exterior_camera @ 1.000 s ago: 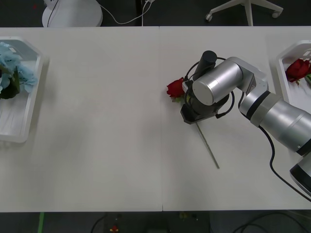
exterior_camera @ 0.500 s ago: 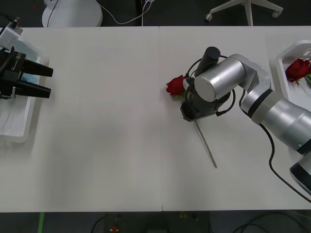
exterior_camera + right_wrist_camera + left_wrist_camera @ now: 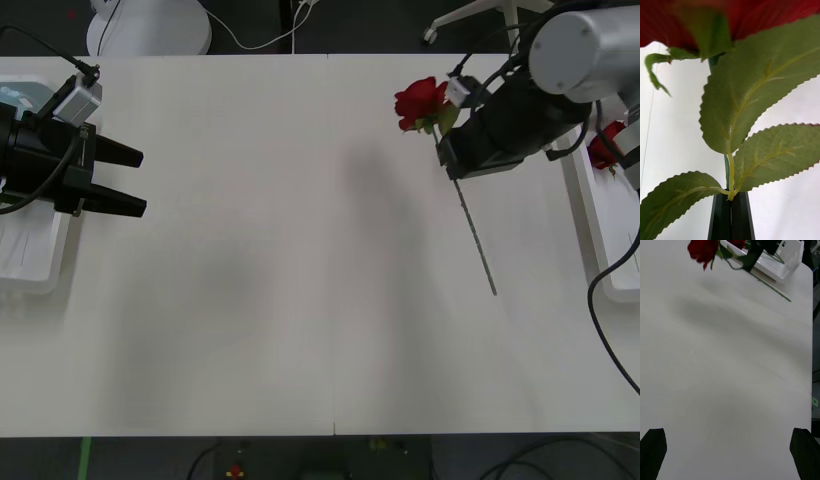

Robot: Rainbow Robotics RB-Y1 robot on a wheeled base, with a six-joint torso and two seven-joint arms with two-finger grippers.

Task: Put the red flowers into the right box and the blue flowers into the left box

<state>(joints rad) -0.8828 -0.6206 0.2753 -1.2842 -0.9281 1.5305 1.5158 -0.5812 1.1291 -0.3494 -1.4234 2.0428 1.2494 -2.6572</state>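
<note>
- Red rose (image 3: pixel 421 101): your right gripper (image 3: pixel 452 158) clamps its stem, bloom ahead of the fingertips, stem trailing behind.
- Left gripper (image 3: pixel 133 182): spread wide, holding nothing.

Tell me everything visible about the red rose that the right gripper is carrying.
The rose has a deep red bloom, serrated green fabric-like leaves and a long thin green stem. The right gripper is shut on the stem just below the leaves. The flower hangs above the table, bloom toward the far edge, stem trailing toward the robot, beside the right box.
</note>
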